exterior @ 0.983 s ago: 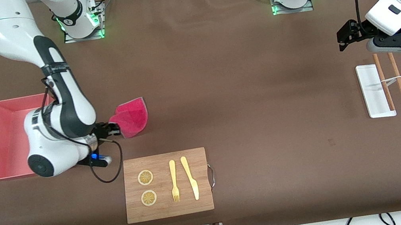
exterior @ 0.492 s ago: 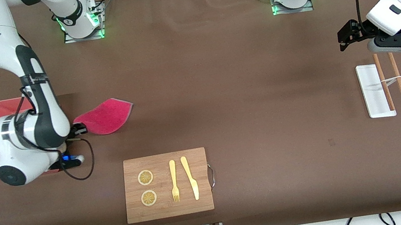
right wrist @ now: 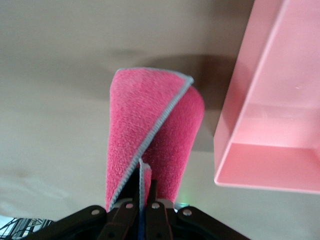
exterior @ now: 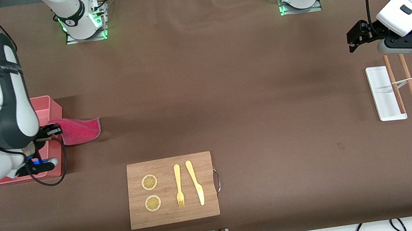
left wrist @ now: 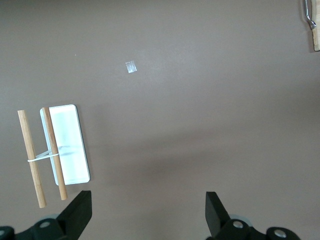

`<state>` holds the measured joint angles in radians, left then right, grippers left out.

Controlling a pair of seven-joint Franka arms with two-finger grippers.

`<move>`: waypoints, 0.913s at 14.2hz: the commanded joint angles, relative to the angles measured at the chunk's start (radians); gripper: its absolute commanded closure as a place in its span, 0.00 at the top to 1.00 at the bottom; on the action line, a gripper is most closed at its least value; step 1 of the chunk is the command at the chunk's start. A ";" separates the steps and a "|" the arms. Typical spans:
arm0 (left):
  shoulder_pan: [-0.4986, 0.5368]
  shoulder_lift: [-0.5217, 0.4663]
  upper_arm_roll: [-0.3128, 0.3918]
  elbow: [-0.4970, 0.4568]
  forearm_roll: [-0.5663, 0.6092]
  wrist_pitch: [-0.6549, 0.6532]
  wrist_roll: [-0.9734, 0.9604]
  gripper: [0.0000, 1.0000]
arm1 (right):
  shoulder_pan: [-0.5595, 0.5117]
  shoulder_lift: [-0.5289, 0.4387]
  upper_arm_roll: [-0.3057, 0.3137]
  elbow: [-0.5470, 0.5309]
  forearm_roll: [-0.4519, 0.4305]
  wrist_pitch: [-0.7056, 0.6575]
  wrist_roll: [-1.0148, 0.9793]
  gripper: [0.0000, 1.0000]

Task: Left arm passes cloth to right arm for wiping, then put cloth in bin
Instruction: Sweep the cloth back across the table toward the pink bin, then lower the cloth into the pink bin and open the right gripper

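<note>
Hidden parts: the white-and-black right arm (exterior: pixel 1 102) covers most of the salmon-pink rectangular plastic bin (exterior: pixel 49 111) in the front view; only the bin's corner nearest the table's middle and a strip of its wall show. The right arm's elbow is cut off at the frame edge.
Right gripper (exterior: pixel 52 132): shut tight on one edge of the small crimson-pink cloth (exterior: pixel 78 131) with a grey hem. In the right wrist view the black fingers (right wrist: pixel 131 202) pinch the cloth (right wrist: pixel 150 140) where its folds meet, and the cloth hangs as a folded cone.
Cloth position: held at the bin's wall toward the table's middle, its free end trailing over the brown table (exterior: pixel 226 87) just beside the bin (right wrist: pixel 270 125).
Left gripper (exterior: pixel 358 35): jaws wide apart and holding nothing, waiting over the table at the left arm's end, near the small white flat tray (exterior: pixel 382 93).
Left wrist view: both black fingertips (left wrist: pixel 75 215) are in view at the bottom; the tray (left wrist: pixel 67 145) and two banded wooden sticks (left wrist: pixel 42 155) lie below.
Wooden cutting board (exterior: pixel 171 190): nearer the front camera than the cloth, carrying two lemon slices (exterior: pixel 151 192), a yellow fork (exterior: pixel 178 186) and a yellow knife (exterior: pixel 195 182).
</note>
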<state>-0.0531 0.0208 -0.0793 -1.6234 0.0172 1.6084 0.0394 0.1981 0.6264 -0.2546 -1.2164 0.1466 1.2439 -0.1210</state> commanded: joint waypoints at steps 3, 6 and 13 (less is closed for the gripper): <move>0.006 -0.002 -0.022 0.014 -0.017 -0.016 -0.013 1.00 | -0.002 -0.049 -0.040 0.133 -0.025 -0.150 -0.012 0.00; 0.006 -0.002 -0.025 0.016 -0.017 -0.016 -0.013 1.00 | -0.002 -0.096 -0.074 0.133 -0.064 -0.195 -0.075 0.00; 0.006 0.001 -0.040 0.048 -0.010 -0.024 -0.007 1.00 | -0.136 -0.194 -0.087 0.054 -0.268 -0.176 -0.385 0.00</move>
<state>-0.0537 0.0207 -0.1072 -1.6031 0.0171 1.6084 0.0308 0.1234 0.4644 -0.3509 -1.0937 -0.0813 1.0528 -0.4078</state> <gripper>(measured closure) 0.000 0.982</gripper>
